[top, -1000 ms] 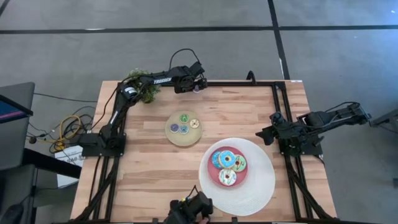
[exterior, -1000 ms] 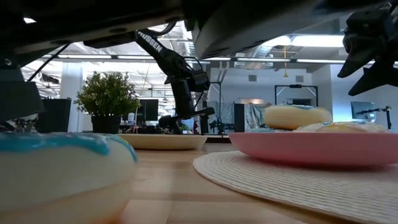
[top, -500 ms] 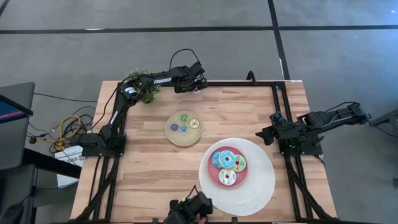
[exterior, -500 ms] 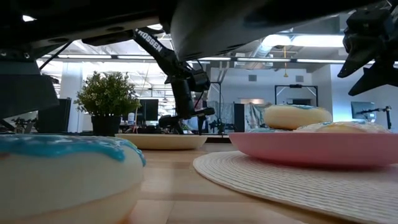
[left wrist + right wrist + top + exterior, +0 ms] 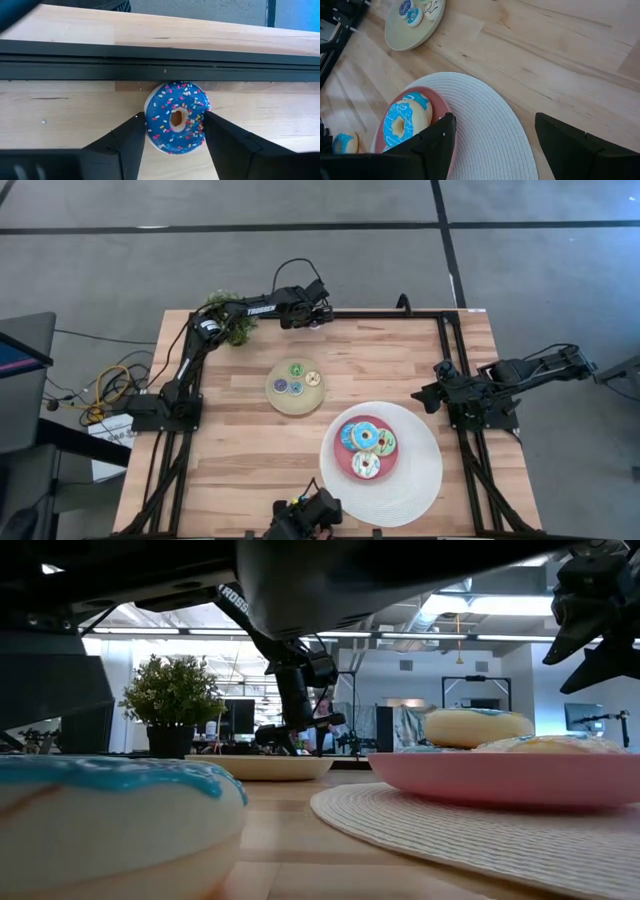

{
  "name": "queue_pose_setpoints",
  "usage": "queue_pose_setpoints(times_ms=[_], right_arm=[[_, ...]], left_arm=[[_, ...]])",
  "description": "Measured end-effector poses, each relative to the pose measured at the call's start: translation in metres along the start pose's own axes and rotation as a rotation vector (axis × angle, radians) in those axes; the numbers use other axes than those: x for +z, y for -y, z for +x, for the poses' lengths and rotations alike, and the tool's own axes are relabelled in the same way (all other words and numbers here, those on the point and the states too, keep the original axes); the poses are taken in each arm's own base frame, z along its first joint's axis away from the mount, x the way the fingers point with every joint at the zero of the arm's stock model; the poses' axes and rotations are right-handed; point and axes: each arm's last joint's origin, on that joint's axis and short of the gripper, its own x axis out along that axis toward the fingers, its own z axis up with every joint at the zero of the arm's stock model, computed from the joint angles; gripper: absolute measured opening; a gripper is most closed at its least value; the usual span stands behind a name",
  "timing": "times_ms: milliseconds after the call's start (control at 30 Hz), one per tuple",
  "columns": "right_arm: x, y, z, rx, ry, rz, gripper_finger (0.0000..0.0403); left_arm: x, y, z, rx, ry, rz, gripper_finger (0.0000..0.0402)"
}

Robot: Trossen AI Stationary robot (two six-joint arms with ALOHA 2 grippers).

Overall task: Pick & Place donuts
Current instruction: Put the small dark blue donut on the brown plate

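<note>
Blue donut point(image 5: 175, 118) sits between left claw point(image 5: 175, 142) fingers.

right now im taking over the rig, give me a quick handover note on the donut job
Left gripper: at the far edge of the table by the black rail, fingers astride a blue sprinkled donut, closing on it; a firm grip not yet clear.
Right gripper: open, empty, waiting at the right side of the table above the white woven mat.
Done: four larger iced donuts sit on the pink plate; four tiny donuts sit on the small tan plate.
Left: lift and place the blue sprinkled donut. One blue-iced donut lies loose at the near table edge.
</note>
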Motion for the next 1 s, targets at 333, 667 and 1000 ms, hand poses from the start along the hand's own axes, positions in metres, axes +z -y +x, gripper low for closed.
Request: queue_pose_setpoints(times_ms=[333, 667, 1000], right_arm=[[0.0, 0.0, 0.0, 0.0, 0.0, 0.0, 0.026], [-0.0002, 0.0004, 0.0, -0.004, -0.001, -0.009, 0.026], [-0.0002, 0.0004, 0.0, -0.003, -0.002, -0.036, 0.026]], left_arm=[[0.0002, 0.0002, 0.0, -0.008, -0.008, -0.002, 0.0171], [-0.0007, 0.0009, 0.0, -0.038, -0.048, -0.044, 0.0169], [-0.0092, 0.0009, -0.0067, -0.019, -0.125, -0.021, 0.0169]])
